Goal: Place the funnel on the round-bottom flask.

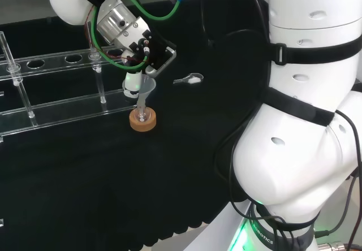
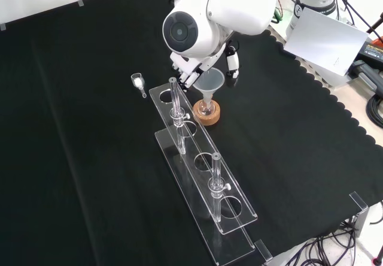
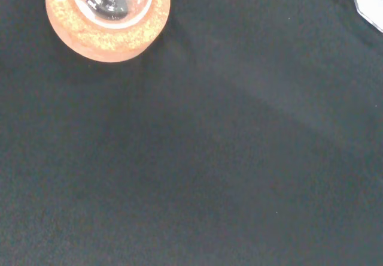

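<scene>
- Head view showed the hand (image 1: 148,56) at about 11 o'clock of the frame, its fingers (image 1: 132,82) standing open around the rim of the funnel (image 1: 145,89); I judged them no longer clamped on it, though the arm's housing hid most of them.
- Directly below the fingers, at 6 o'clock from them in the head view, the funnel's stem pointed down with its long axis near upright, tilted a little, toward the round-bottom flask (image 1: 142,115) seated in its cork ring (image 1: 142,121).
- In the front view the funnel (image 2: 210,81) stood just above the flask (image 2: 206,105), its stem at or just inside the neck; it seemed to rest there already.
- The coming move probably turned on keeping stem and neck in line while drawing the open fingers away.
- Outward, the clear acrylic rack (image 2: 200,164) lay just beside the cork ring (image 2: 207,114), at about 8 o'clock of it in the front view, the closest thing to clip.
- A small clear piece (image 2: 139,82) lay at 10 o'clock of the ring, well apart.
- Toward 3 and 5 o'clock the worktop (image 2: 299,134) was bare black cloth, open room for withdrawing; its scalloped edge was well off.
</scene>
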{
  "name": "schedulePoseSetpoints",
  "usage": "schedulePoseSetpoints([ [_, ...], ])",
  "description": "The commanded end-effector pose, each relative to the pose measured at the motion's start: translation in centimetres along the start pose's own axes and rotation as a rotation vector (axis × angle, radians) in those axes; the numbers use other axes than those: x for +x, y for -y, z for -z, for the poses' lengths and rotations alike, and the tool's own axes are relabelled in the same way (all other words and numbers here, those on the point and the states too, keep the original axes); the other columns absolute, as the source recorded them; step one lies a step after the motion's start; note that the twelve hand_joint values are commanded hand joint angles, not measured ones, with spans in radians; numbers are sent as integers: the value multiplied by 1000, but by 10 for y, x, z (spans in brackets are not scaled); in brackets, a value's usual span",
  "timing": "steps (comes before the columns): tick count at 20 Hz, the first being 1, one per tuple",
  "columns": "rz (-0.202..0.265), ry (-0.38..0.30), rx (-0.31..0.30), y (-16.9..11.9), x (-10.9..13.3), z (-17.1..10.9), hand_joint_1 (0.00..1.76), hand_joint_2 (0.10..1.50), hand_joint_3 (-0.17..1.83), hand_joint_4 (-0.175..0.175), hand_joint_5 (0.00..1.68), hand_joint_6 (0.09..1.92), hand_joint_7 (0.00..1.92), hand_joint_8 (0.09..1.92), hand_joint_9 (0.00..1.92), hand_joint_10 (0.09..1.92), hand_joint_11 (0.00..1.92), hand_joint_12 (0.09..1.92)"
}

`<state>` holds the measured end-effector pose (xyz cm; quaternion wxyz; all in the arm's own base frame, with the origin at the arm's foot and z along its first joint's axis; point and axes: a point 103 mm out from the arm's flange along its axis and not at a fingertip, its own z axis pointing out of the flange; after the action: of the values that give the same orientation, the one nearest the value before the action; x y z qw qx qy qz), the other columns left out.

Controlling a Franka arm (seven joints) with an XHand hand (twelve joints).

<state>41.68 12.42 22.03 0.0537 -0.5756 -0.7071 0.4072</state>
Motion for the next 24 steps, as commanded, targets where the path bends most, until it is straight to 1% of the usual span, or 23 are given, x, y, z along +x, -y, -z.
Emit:
schedulePoseSetpoints([
  [1, 12, -24, -52, 8, 1, 4, 456, 643, 282, -62, 241, 87, 165, 727, 536, 639, 451, 1368],
  [4, 11, -43, -84, 15, 0, 10, 426, 649, 239, -60, 235, 87, 134, 722, 474, 673, 446, 1373],
  [7, 7, -52, -121, 25, -3, 16, 413, 652, 224, -59, 231, 87, 123, 720, 449, 680, 444, 1375],
  [9, 9, -71, -147, 32, -6, 20, 411, 660, 208, -58, 230, 87, 121, 719, 438, 694, 442, 1378],
  [12, 1, -95, -168, 43, -15, 21, 408, 665, 198, -58, 229, 87, 120, 719, 435, 701, 442, 1379],
  [14, -5, -122, -194, 50, -23, 19, 404, 667, 196, -58, 230, 87, 129, 723, 442, 705, 443, 1380],
  [16, -12, -145, -195, 54, -32, 16, 402, 668, 194, -58, 236, 87, 143, 728, 452, 707, 445, 1381],
  [19, -8, -146, -184, 54, -36, 12, 402, 670, 191, -58, 247, 87, 161, 733, 467, 708, 447, 1383],
  [20, -9, -141, -172, 52, -36, 10, 403, 671, 191, -57, 250, 87, 164, 733, 471, 708, 447, 1383],
  [24, 7, -146, -165, 48, -33, 7, 406, 679, 179, -57, 254, 87, 177, 724, 491, 684, 447, 1383],
])
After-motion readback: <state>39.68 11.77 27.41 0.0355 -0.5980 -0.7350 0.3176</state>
